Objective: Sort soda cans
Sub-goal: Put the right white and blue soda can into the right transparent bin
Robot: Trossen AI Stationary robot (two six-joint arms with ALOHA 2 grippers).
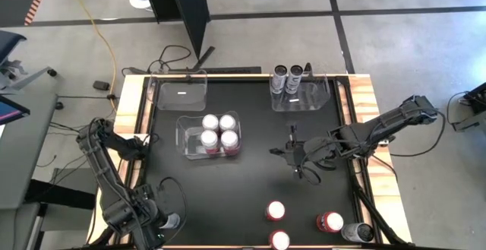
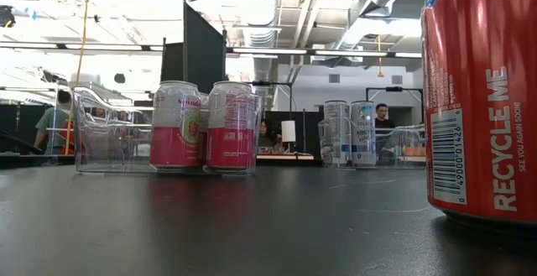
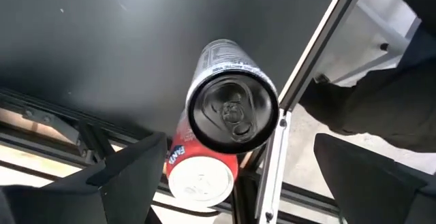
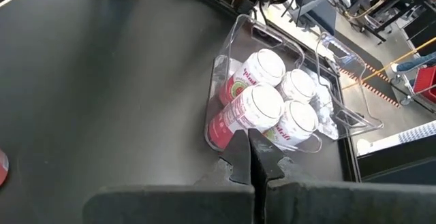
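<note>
Cans split into three kinds: four pink-and-white cans [image 1: 219, 132] stand packed in a clear bin [image 1: 184, 136] near the table's middle, and two silver cans [image 1: 287, 78] stand in a second bin [image 1: 315, 98] at the far edge. Three red cans [image 1: 276, 210] stand loose by the near edge toward the right corner, with one dark can [image 1: 357, 232] beside them. A third bin [image 1: 181, 93] sits at the far-left corner. At the near-left corner a dark-topped can [image 3: 231, 108] stands next to a red can [image 3: 199, 176] just by the table's metal rim [image 3: 300, 81]. The left gripper [image 1: 163, 219] hangs over that corner, fingers [image 3: 129, 166] spread wide on either side of the pair — gripping neither. The right gripper [image 4: 252, 157] hovers above the table's middle-right, arm stretched in from the right edge, jaws pressed together on nothing — aimed at the pink-and-white cans.
</note>
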